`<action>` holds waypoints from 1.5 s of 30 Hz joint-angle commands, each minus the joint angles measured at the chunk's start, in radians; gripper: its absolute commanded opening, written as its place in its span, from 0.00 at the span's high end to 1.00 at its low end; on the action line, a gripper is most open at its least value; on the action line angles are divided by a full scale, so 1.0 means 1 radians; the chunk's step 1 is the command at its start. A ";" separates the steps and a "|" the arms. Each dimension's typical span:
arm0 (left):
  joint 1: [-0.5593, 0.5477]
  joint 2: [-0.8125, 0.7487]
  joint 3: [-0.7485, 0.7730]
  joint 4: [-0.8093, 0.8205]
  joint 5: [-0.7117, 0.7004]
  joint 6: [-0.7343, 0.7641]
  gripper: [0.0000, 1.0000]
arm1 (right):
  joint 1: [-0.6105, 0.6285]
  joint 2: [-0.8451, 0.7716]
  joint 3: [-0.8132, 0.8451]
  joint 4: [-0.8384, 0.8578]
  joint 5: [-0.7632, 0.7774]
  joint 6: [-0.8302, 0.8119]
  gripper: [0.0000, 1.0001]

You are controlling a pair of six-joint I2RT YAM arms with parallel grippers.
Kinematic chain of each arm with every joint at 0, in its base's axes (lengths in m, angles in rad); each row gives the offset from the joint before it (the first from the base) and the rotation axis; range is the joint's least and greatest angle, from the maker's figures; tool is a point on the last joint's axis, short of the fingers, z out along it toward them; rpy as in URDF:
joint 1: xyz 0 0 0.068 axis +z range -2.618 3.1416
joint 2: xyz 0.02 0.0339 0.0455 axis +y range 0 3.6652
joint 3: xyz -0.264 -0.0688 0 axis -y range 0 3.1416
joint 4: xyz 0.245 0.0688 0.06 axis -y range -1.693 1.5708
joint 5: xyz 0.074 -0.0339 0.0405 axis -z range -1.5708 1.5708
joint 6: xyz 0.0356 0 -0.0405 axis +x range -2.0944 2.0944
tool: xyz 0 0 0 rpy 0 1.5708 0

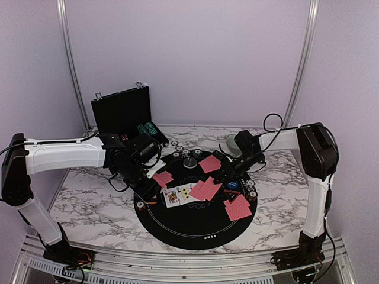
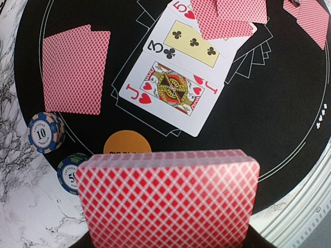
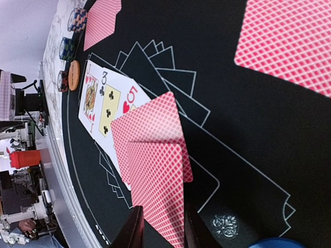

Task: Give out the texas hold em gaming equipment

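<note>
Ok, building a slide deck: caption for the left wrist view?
Red-backed deck held over the black mat; jack of hearts and three of clubs lie face up, orange button nearby.

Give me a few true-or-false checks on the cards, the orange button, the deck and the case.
1. The jack of hearts, three of clubs and a five lie face up on the black mat. True.
2. The orange button lies on the marble, off the mat. False: it lies on the mat, near its edge beside the chip stacks.
3. The left gripper holds the deck of red-backed cards. True.
4. The black case is shut. False: its lid stands open.
</note>
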 commanded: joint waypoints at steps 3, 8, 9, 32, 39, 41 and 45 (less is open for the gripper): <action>0.005 -0.021 -0.006 0.023 0.013 0.014 0.50 | 0.022 -0.001 0.080 -0.058 0.128 0.017 0.69; 0.005 -0.020 -0.007 0.025 0.016 0.015 0.50 | 0.036 -0.008 0.114 -0.096 0.221 0.029 0.66; 0.005 -0.019 -0.007 0.024 0.016 0.015 0.50 | 0.038 -0.010 0.119 -0.102 0.236 0.030 0.65; 0.001 -0.002 -0.001 0.042 0.037 -0.023 0.50 | 0.056 -0.250 -0.033 0.146 0.286 0.239 0.02; -0.047 0.038 0.019 0.067 0.041 -0.087 0.50 | 0.047 -0.377 -0.135 0.287 0.344 0.332 0.02; -0.073 0.058 0.031 0.072 0.025 -0.107 0.50 | 0.041 -0.419 -0.161 0.323 0.374 0.358 0.02; -0.132 0.116 0.072 0.079 -0.003 -0.144 0.50 | 0.034 -0.498 -0.201 0.371 0.446 0.387 0.02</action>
